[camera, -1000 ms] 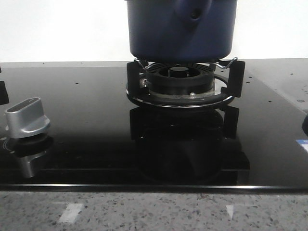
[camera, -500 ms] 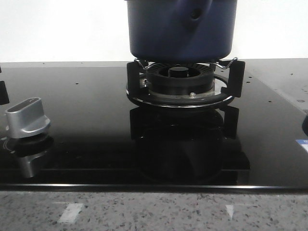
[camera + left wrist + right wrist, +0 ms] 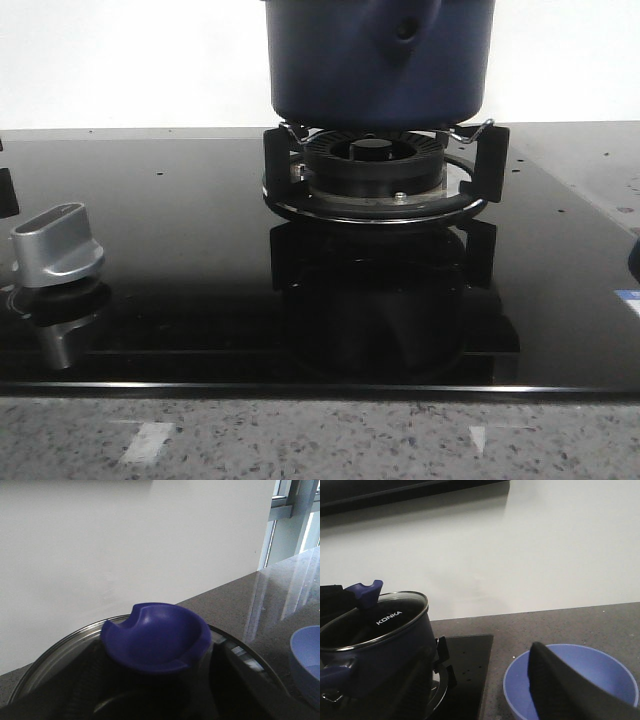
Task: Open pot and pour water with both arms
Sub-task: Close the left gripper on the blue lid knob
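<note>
Nothing has moved: pot point(image 3: 378, 60) sits on the burner point(image 3: 378, 172), lid point(image 3: 367, 617) on. My left pincer straddles the knob point(image 3: 156, 636), grip uncertain; right pincer's state I cannot tell. I'd lift straight up.

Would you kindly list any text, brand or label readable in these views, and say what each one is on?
"KONKA": white letters on the glass lid of the pot, seen in the right wrist view.
A blue-and-white sticker at the cooktop's right edge in the front view: too small and cut off to read.
Nothing else readable.
</note>
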Controlling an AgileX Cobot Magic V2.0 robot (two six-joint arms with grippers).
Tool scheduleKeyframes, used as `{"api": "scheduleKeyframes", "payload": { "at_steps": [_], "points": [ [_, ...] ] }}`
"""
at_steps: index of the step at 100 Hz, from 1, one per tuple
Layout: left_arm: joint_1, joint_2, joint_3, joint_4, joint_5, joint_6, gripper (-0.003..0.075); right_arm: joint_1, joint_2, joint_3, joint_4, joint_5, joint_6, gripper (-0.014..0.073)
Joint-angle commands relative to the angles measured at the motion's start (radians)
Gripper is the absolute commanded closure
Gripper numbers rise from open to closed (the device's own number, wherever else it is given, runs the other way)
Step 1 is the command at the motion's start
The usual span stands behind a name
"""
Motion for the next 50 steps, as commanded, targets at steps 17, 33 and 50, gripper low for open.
{"api": "scheduleKeyframes", "payload": {
  "at_steps": [17, 33, 50],
  "points": [
    [-0.001, -0.021, -0.058, -0.006, -0.061, -0.011, 0.0334, 0.001, 0.023, -0.035, 0.008, -0.075, -0.007, 0.0211],
    [-0.005, -0.019, -0.086, -0.002, -0.061, -0.011, 0.0334, 0.001, 0.023, -0.035, 0.008, -0.075, -0.007, 0.0211],
    [-0.021, 0.007, -0.128, 0.013, 0.027, -0.011, 0.0322, 0.001, 0.023, -0.035, 0.008, -0.075, -0.007, 0.0211]
  ]
}}
